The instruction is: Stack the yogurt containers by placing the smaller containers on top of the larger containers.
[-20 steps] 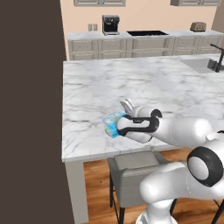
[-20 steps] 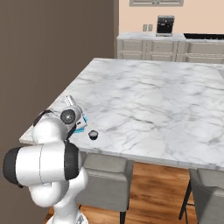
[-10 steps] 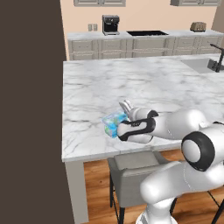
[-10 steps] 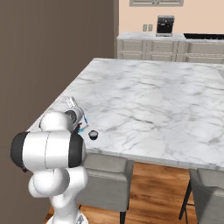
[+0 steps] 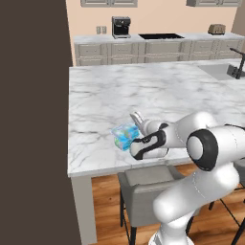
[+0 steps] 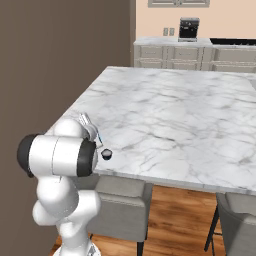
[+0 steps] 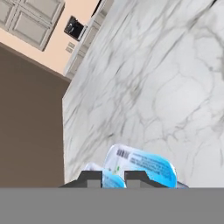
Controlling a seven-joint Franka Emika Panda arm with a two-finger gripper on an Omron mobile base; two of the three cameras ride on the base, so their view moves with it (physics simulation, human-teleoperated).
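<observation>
Here the island (image 5: 119, 91) fills the middle of the room: a broad white marble top with grey veining, set on a white base over a warm wood floor (image 5: 105, 201). Grey padded stools (image 5: 143, 191) are tucked under its near edge. Along the peach back wall (image 5: 158, 16) runs a row of pale grey cabinets (image 5: 143, 50) under a light worktop, with a black coffee machine (image 5: 121, 27) standing on it, a dark cooktop (image 5: 160, 36) beside that, and a toaster (image 5: 217, 29) farther right. A sink with a dark tap (image 5: 235, 72) sits at the island's right end. A tall dark brown panel (image 5: 31, 119) closes off the left side.

The blue pack (image 5: 125, 135) lies near the island's front edge, toward its left part. The arm bends low over that edge, and the gripper (image 7: 113, 176) sits right at the pack; in the hand view the two dark fingertips (image 7: 91, 176) stand almost together just in front of the pack's printed blue and white face. The jaws are closed down to a narrow gap; whether they pinch anything cannot be told.

The small dark cup (image 6: 106, 154) stands upright on the marble close to the front edge, just beside the arm in the right base view and apart from the pack.
</observation>
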